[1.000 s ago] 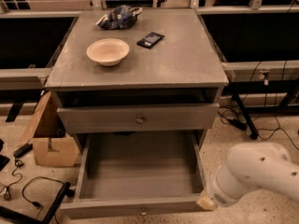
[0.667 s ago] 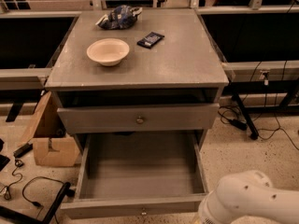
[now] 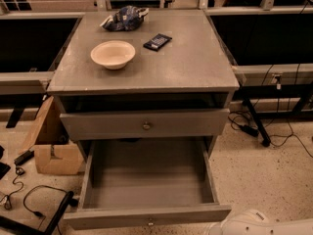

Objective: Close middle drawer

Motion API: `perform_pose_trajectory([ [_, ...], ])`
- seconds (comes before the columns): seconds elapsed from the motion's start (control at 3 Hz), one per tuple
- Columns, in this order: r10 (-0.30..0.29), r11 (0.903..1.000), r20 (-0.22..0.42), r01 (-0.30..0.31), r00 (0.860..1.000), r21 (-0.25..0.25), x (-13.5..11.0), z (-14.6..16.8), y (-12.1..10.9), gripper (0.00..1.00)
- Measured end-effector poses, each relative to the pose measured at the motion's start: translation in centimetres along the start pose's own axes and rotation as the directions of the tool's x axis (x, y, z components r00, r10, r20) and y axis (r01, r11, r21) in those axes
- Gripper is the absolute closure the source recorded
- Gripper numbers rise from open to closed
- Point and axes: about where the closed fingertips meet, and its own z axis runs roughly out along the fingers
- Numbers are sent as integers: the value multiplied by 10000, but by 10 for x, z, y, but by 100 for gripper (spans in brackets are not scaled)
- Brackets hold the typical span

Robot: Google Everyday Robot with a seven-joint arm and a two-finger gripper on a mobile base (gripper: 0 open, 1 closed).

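Note:
The middle drawer (image 3: 146, 180) is pulled far out of the grey cabinet. Its bare grey inside is empty. Its low front panel (image 3: 122, 218) runs along the bottom edge of the view, with a small round knob (image 3: 150, 223) at its centre. My gripper is out of view. Only a white rounded part of my arm (image 3: 259, 225) shows at the bottom right, just past the drawer's front right corner.
Above the open drawer is a drawer with a taller front (image 3: 98, 126) and a knob (image 3: 146, 126), nearly shut. On the cabinet top (image 3: 195, 62) are a cream bowl (image 3: 113, 54), a dark flat packet (image 3: 157, 41) and a blue crumpled bag (image 3: 123, 17). A cardboard box (image 3: 49, 146) and cables (image 3: 34, 199) lie on the floor at the left.
My white arm has dropped down and to the left along the bottom right, so less of it shows now. The drawer has not moved.

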Motion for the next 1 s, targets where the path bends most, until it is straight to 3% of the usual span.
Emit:
perform_pose_trajectory([
  [0.33,-21,10000,446,18,9990,85,-9,8,-1,100],
  [0.67,-22,10000,446,18,9990,84,-9,8,-1,100],
  [1.0,-137,9998,407,142,9991,-107,-5,34,-8,100],
])
